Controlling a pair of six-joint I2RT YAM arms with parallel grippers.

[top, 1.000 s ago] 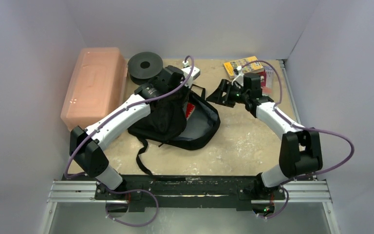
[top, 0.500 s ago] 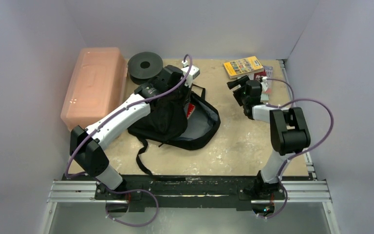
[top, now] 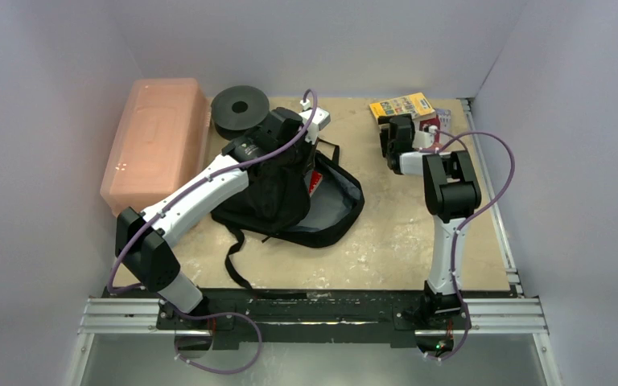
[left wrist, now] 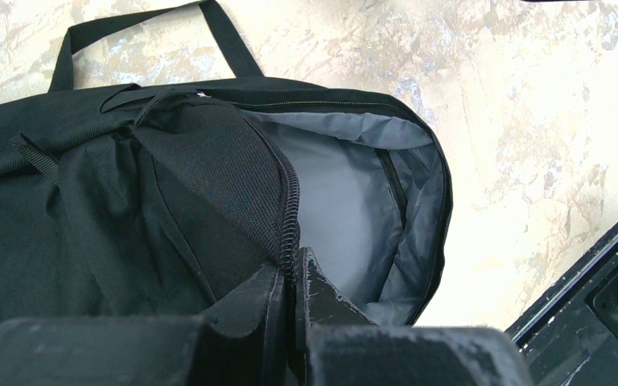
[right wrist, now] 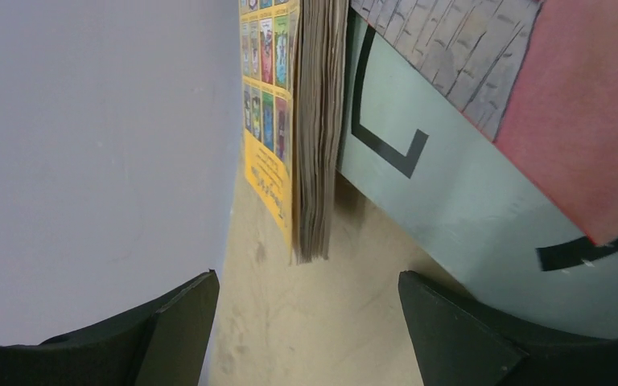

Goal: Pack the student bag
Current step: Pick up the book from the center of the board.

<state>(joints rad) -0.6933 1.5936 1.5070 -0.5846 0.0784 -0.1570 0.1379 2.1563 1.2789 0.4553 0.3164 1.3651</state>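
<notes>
We have swung the right end effector (right wrist: pixel 306 296), jaws wide, to the yellow book (right wrist: pixel 270 104) for packing, while the left end effector (left wrist: pixel 291 267) pinches the student bag (left wrist: pixel 113 211) open

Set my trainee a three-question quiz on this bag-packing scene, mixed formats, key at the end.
1. True or false: the left gripper is shut on the student bag's zip edge.
2. The right gripper, facing the yellow book, is: A) open and empty; B) shut on the book; C) resting on the bag.
3. Fill in: the bag's inner lining is ____.
Key: 1 true; 2 A; 3 grey.
</notes>
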